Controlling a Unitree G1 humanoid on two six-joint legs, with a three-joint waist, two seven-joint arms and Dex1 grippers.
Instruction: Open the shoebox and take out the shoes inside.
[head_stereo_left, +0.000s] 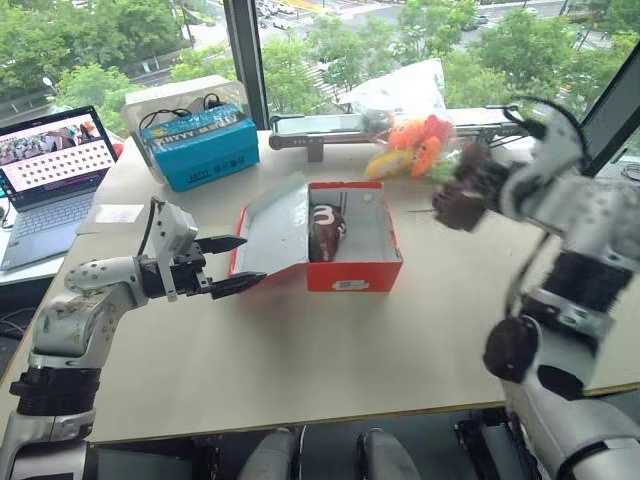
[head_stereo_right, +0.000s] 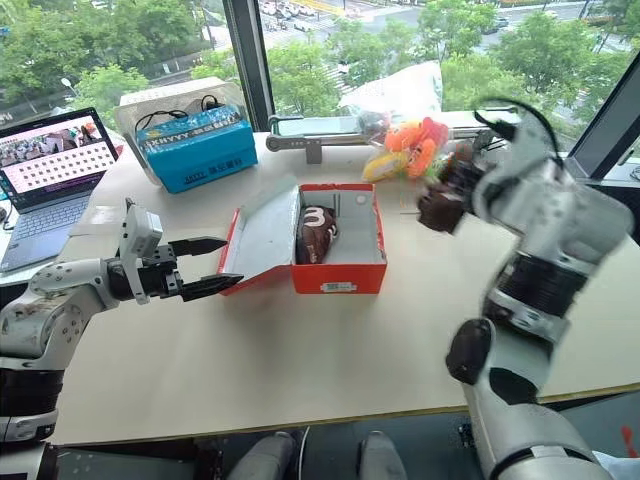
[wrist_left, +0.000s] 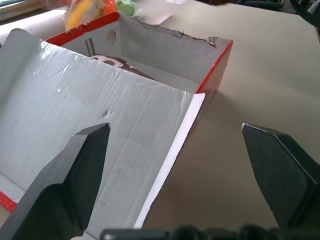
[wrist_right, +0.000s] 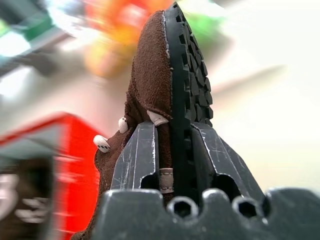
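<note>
Right wrist view: right end effector (wrist_right: 170, 150) clenched on one small brown suede shoe (wrist_right: 160, 70). Red cardboard shoebox (head_stereo_left: 355, 275) lid open mid-desk, second brown shoe (head_stereo_left: 325, 232) inside; left end effector (head_stereo_left: 228, 265) released beside the lid.

Red shoebox (head_stereo_left: 352, 272) w/ grey-white inside, brown shoes (head_stereo_left: 325, 232) w/ white marks, blue box (head_stereo_left: 200, 145).

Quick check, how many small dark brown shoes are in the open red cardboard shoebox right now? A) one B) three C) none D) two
A. One small dark brown shoe with a white marking lies inside the open red cardboard shoebox; the other dark brown shoe is clamped in the right claw, up off the table to the box's right.
</note>
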